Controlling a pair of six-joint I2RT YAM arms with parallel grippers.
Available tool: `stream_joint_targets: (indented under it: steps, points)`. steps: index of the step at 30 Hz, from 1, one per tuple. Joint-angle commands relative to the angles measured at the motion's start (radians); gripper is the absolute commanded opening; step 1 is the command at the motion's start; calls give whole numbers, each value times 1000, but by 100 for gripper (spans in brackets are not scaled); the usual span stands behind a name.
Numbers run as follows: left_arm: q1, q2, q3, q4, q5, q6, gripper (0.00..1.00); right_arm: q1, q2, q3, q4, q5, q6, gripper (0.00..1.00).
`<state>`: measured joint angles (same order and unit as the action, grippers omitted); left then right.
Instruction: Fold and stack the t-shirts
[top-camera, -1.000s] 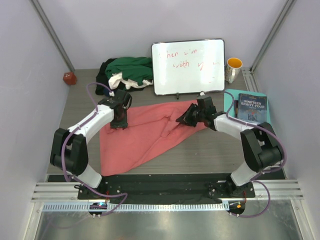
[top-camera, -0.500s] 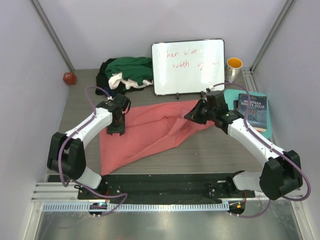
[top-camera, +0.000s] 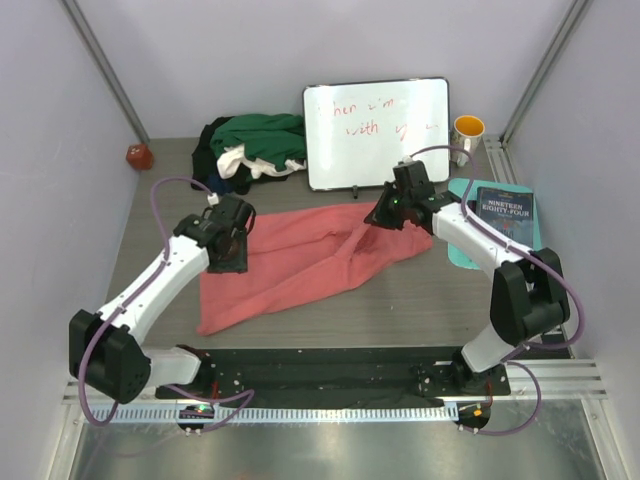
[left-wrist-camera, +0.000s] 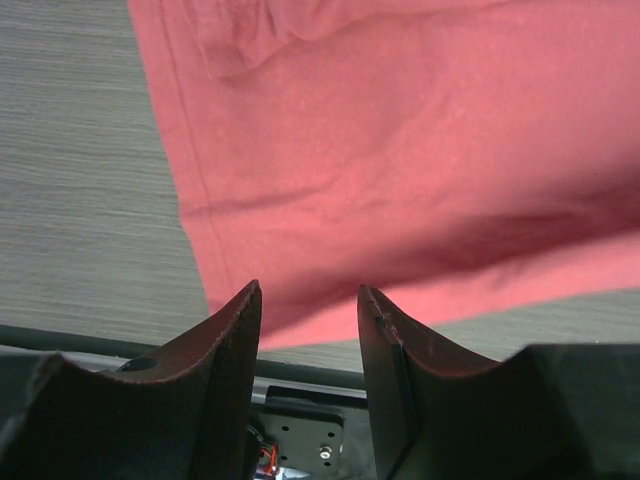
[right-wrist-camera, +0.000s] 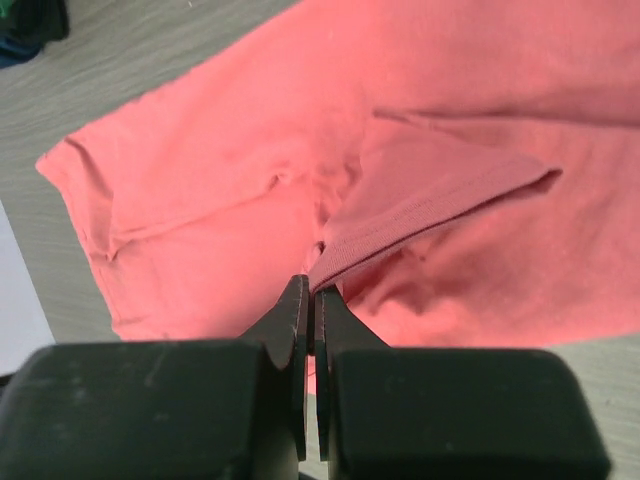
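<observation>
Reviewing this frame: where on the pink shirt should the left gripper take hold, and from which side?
Probably the stitched edge of the pink shirt, on the side under the left gripper, coming in from over the table. The cloth lies flat there with a straight hem, and the right gripper pinches the far side.

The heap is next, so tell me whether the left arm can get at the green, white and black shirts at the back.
Probably yes. The left gripper hangs open and empty over the salmon-pink t-shirt's left edge, and only bare table lies between it and the heap of shirts behind it.
</observation>
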<state>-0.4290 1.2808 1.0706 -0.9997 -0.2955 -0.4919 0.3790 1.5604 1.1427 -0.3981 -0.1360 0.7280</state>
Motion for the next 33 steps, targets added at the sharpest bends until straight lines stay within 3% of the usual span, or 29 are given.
stream_joint_targets:
  steps: [1,14,22,33]
  points:
    - [-17,18,-3,-22,30,7,44,-25,49,110,21,27,-38,1]
    - [22,222,43,-63,-67,-7,53,-81,113,187,13,-7,-68,1]
    - [168,256,26,-24,-54,-27,53,-83,118,181,8,-92,-72,1]
    - [180,396,39,-16,-62,-28,51,-84,105,141,12,-126,-94,1]
